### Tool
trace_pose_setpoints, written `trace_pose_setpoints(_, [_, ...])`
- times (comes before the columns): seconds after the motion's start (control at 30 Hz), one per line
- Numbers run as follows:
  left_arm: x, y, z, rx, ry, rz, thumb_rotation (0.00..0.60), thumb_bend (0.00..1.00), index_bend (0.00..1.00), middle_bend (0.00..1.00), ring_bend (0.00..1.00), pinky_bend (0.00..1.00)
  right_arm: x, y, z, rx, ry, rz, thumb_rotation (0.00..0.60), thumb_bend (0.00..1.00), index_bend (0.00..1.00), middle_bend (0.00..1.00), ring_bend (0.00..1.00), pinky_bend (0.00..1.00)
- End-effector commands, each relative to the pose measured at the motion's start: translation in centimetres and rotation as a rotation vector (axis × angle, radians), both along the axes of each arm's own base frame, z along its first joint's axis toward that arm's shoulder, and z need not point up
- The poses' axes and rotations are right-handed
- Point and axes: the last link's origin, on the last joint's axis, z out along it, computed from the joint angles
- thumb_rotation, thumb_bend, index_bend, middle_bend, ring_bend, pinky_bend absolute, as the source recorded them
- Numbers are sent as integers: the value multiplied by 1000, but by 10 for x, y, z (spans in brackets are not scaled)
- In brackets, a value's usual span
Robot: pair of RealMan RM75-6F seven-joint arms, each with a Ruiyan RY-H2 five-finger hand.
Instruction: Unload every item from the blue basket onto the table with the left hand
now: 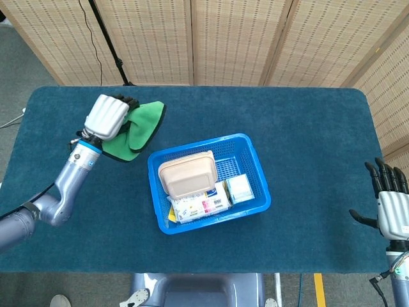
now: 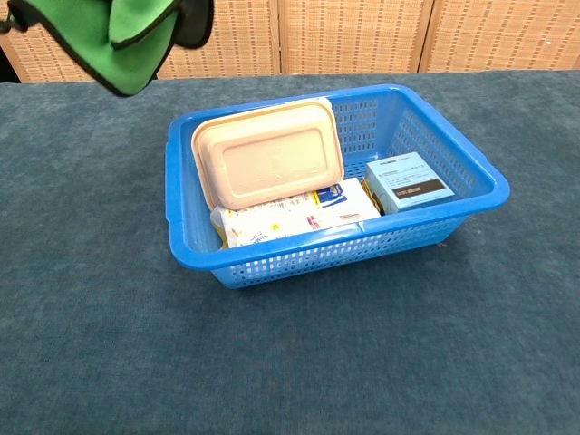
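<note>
One item, the green cloth [image 1: 135, 130], is being held clenched in the left hand [image 1: 107, 116] above the counter [image 1: 307, 128]; three are being left in the blue basket [image 1: 259, 185]: beige clamshell box [image 1: 187, 174], snack packet [image 1: 199, 204], small blue box [image 1: 239, 187].

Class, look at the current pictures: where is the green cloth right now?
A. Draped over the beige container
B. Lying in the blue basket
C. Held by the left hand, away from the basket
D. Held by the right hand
C: the left hand grips the green cloth beyond the blue basket, which holds only other items.
</note>
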Motion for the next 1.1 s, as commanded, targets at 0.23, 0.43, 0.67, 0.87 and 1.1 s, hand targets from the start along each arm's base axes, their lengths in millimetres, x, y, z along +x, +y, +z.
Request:
trace_pose_setpoints(0.23, [-104,13,-20,-110,34,299,507,171,0,0,0,0,1,0,-4,78,-46,32,600,0,0,0,0,0])
trace_pose_setpoints(0.43, [-60,-4,-9,-194,-159,203,497,0,0,0,0,0,0,-1,-7,102,-54,22,600,0,0,0,0,0])
trace_pose_setpoints(0.67, [23,-38,-10,-497,-366,140,520,0,0,0,0,0,0,0,-5,101,-57,19,600,0,0,0,0,0])
trace_pose_setpoints(0.87, [55,-43,-27,-594,-350,139,524,0,0,0,0,0,-1,1,-2,87,-60,16,600,0,0,0,0,0])
trace_pose_setpoints(1.1, [74,-53,-80,-768,-394,233,565,0,0,0,0,0,-2,1,1,89,-69,13,600,0,0,0,0,0])
